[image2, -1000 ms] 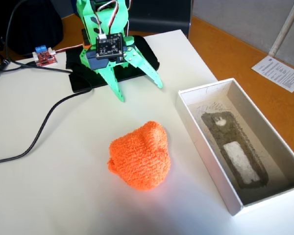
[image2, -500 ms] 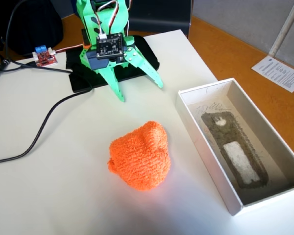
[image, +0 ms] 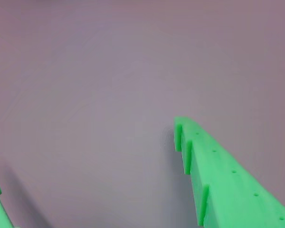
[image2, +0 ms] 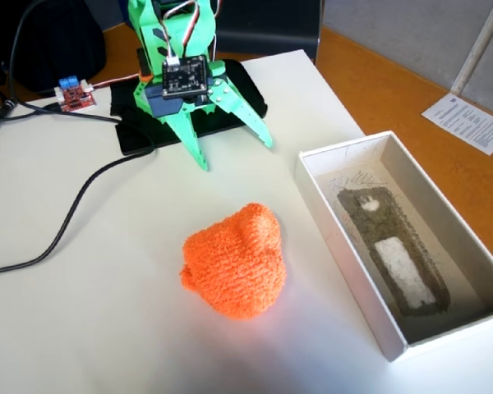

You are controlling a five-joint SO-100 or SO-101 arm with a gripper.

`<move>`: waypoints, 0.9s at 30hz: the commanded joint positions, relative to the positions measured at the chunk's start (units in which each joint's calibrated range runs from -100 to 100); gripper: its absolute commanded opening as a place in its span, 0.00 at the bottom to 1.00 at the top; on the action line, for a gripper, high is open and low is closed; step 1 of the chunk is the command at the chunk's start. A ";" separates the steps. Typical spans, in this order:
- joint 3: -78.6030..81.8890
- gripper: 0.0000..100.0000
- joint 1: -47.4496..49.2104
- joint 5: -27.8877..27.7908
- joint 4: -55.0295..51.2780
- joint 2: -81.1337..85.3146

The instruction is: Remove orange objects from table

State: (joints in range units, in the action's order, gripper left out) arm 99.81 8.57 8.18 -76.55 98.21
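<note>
The white table (image2: 107, 312) fills most of the fixed view, with orange-brown wooden floor or surface (image2: 394, 90) showing beyond its edge toward one and two o'clock. At about four o'clock from the picture's centre lies a long white cardboard box (image2: 345, 271), open at the top, with a grey smudged patch on its bottom. Its near corner hangs close to the table's edge at the lower right.

The green arm (image2: 168, 33) stands at twelve o'clock on a black base plate (image2: 131, 131), with a small black camera board on its wrist. Its gripper (image2: 237, 156) points down toward the tabletop with the two green fingers spread wide apart and nothing between them. In the wrist view one toothed finger (image: 218, 180) enters from five o'clock and the tip of the other shows at seven o'clock, with only bare table between.

The orange knitted lump (image2: 234, 263) lies on the table near the picture's centre, at six o'clock from the gripper and well apart from it, and at nine o'clock from the box, near but not touching.

A black cable (image2: 74, 205) runs from the base toward nine o'clock. A sheet of printed paper (image2: 468, 121) lies at two o'clock, and a small red circuit board (image2: 74, 94) sits at eleven o'clock.
</note>
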 commanded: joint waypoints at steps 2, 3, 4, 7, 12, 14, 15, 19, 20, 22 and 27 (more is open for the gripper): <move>-0.10 0.41 -0.77 0.15 0.06 -0.40; -0.10 0.41 -0.77 0.10 0.06 -0.40; -0.10 0.41 -0.77 0.10 0.06 -0.31; -0.10 0.41 -0.84 0.10 -0.18 0.11; -0.10 0.40 0.12 -0.73 -0.18 0.02; -0.10 0.40 0.64 -3.22 -0.26 0.19; -0.10 0.40 0.56 -4.79 -0.26 0.19; -0.10 0.40 0.04 -7.57 -0.26 0.19; -0.20 0.40 0.19 -9.04 -0.26 0.11; -0.20 0.40 0.19 -9.82 1.52 -1.07; -10.18 0.41 -1.36 -6.40 19.92 -22.13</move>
State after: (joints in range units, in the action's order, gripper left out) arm 98.78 8.08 0.12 -66.22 89.29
